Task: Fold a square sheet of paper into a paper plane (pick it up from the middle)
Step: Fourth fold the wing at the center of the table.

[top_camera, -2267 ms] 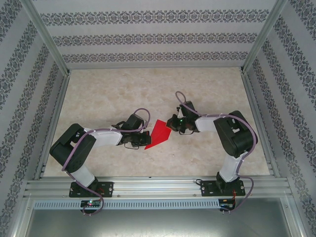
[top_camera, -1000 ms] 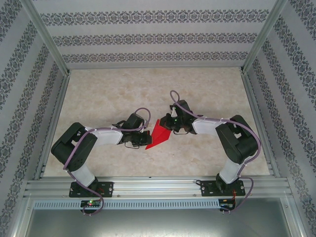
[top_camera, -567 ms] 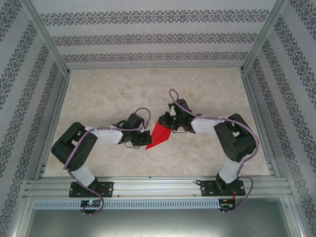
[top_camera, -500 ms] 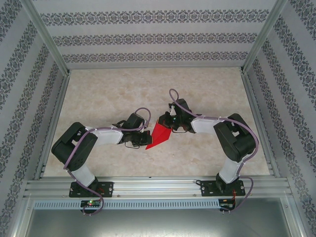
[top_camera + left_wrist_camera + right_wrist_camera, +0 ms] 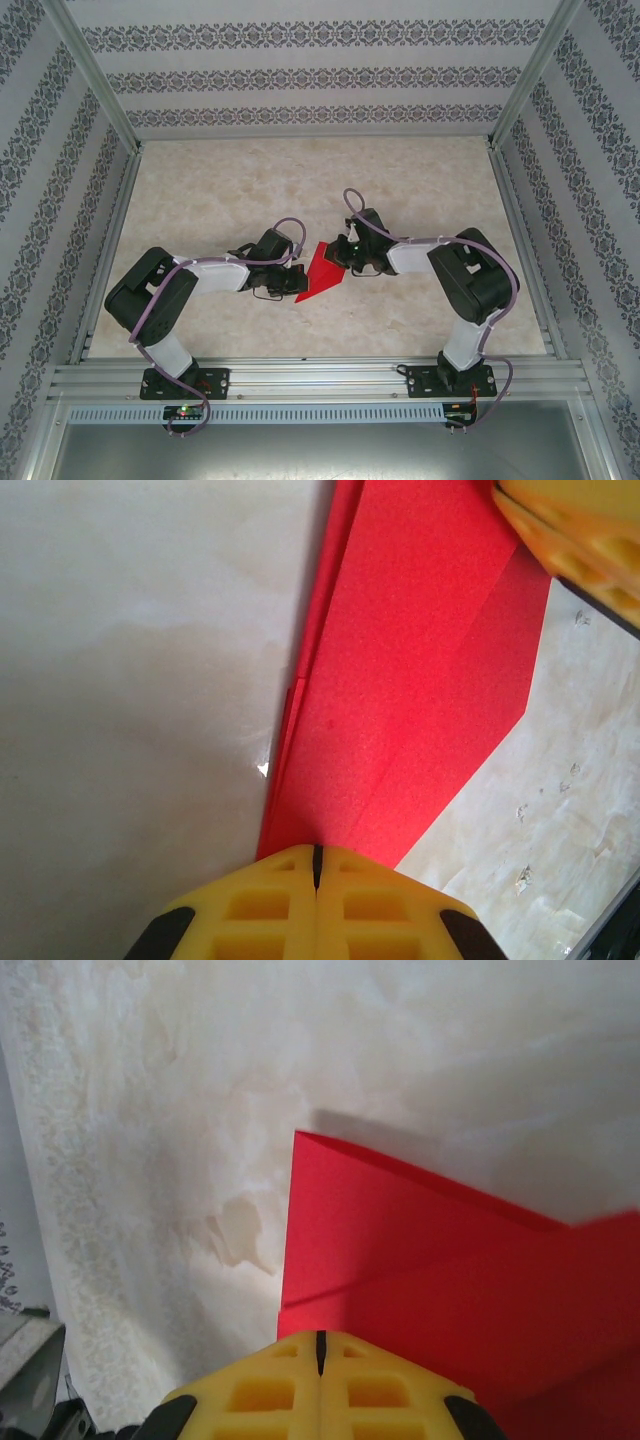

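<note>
The red sheet of paper (image 5: pixel 318 275) lies on the table between the two arms, folded into a pointed shape with overlapping layers (image 5: pixel 400 680). My left gripper (image 5: pixel 292 284) is shut, and its yellow tips (image 5: pixel 316 848) rest on the paper's lower left end. My right gripper (image 5: pixel 342 257) is also shut, with its tips (image 5: pixel 320 1334) down on the upper right part of the paper (image 5: pixel 420 1260), near a square corner. One of the right gripper's yellow fingers (image 5: pixel 570 525) shows at the top right of the left wrist view. The paper faces both wrist cameras flat, not edge-on between the jaws.
The marbled tabletop (image 5: pixel 300 180) is bounded by metal frame rails (image 5: pixel 110 220) and patterned walls on three sides. The arm bases (image 5: pixel 185 382) stand on the near rail.
My right arm has shifted slightly left, with its shut tips still at the paper's upper right part. The left arm and the paper have hardly moved.
</note>
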